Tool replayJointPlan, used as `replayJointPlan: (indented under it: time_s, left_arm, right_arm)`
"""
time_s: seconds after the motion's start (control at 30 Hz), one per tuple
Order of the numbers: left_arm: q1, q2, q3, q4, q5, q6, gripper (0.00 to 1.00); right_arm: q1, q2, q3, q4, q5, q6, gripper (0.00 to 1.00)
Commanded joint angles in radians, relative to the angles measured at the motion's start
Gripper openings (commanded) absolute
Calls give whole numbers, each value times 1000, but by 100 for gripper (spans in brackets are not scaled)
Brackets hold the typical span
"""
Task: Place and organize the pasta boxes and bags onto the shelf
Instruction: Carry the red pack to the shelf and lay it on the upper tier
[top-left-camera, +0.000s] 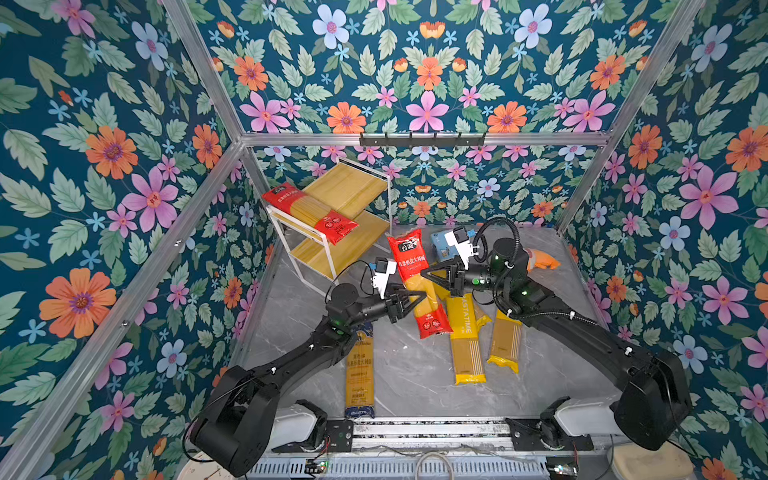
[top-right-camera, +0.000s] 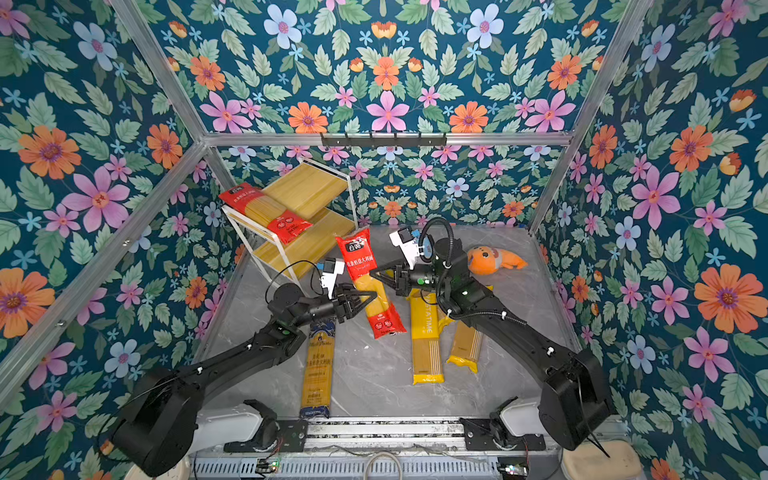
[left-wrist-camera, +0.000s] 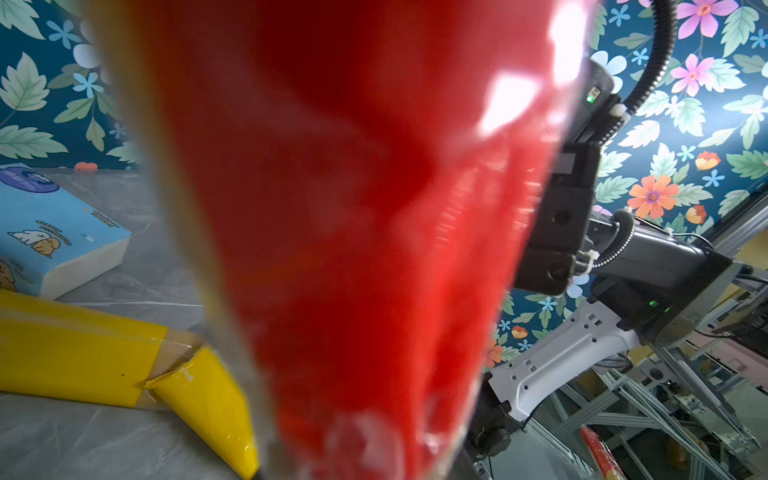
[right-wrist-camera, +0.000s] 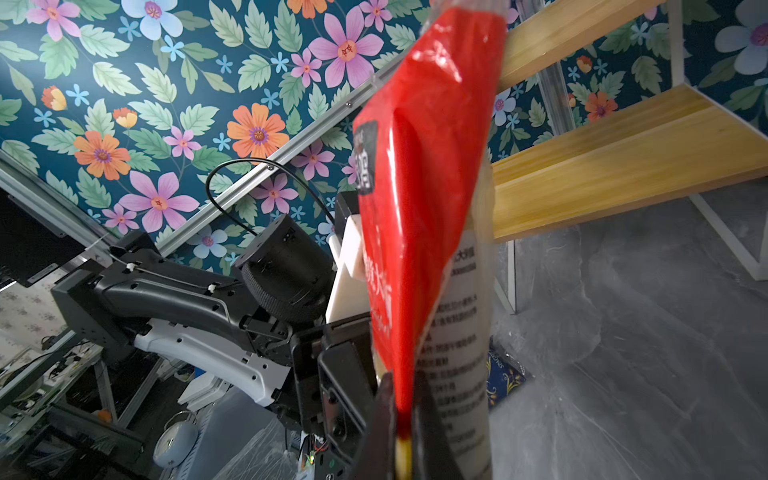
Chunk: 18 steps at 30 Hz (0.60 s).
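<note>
Right wrist view: the right gripper (right-wrist-camera: 401, 395) is pinched tight on the held red pack (right-wrist-camera: 419, 166), which rises past the lens with the shelf (right-wrist-camera: 623, 166) behind it.
Top views: the held red pack (top-left-camera: 415, 266) hangs clear of the counter (top-left-camera: 407, 374) at frame centre, tilted, its upper end nearest the shelf (top-left-camera: 353, 185) in the upper left.
Right gripper, top views: its tips (top-left-camera: 423, 274) meet the pack's right edge, on the red upper section.
Left gripper: its jaws (top-left-camera: 417, 296) straddle the clear noodle window from the left; whether they already press cannot be told.
Handling: probably stiff along its length and fairly weighty. The dry noodles would snap if bent, and the film looks slick and crinkly.
Where to hold: likely across the packed noodle bundle, not the loose film ends. Two holds spaced along the length should stop it swinging.
Others: another red pack (top-left-camera: 309, 212) lies slantwise on the top board. Yellow packs (top-left-camera: 467, 340) and a blue-and-gold pack (top-left-camera: 360, 374) lie on the counter.
</note>
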Motion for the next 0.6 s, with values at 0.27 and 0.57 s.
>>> replayJointPlan:
  time_s: [0.27,0.57]
  left_arm:
    - [1,15,65,89,-41,-19,18]
    - [20,-19,98,90,-281,-49,13]
  right_arm:
    - [-61,-29,-96,202,56,173,36]
    - [-88,-115,-289,225,176,282,66]
